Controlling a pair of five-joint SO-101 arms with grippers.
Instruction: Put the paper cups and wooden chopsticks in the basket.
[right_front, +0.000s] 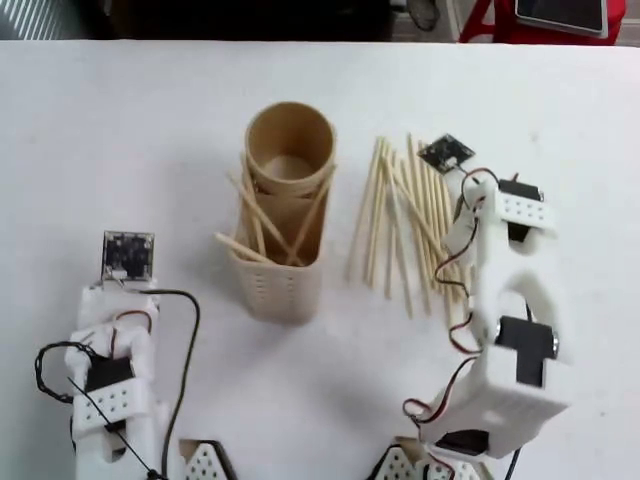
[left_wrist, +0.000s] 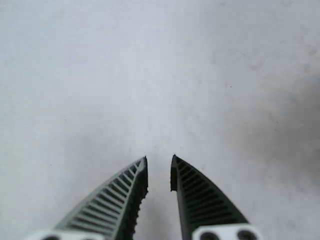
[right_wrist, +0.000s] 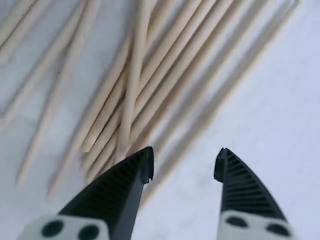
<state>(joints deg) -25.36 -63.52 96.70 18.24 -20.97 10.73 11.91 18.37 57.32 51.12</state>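
Observation:
A beige perforated basket (right_front: 283, 285) stands mid-table with paper cups (right_front: 290, 150) stacked inside it and several wooden chopsticks (right_front: 268, 235) leaning in it. A loose pile of wooden chopsticks (right_front: 395, 225) lies to its right. The right arm (right_front: 510, 300) hangs over that pile's right side. My right gripper (right_wrist: 185, 159) is open just above the table, one finger (right_wrist: 125, 185) over the ends of the chopsticks (right_wrist: 150, 85), nothing between the jaws. My left gripper (left_wrist: 159, 162) stands slightly open over bare table. The left arm (right_front: 110, 370) sits at the near left.
The white table (right_front: 120, 130) has free room left of the basket and along the far edge. Dark and red objects stand beyond the far edge (right_front: 530, 20). Arm bases and cables (right_front: 185, 350) occupy the near edge.

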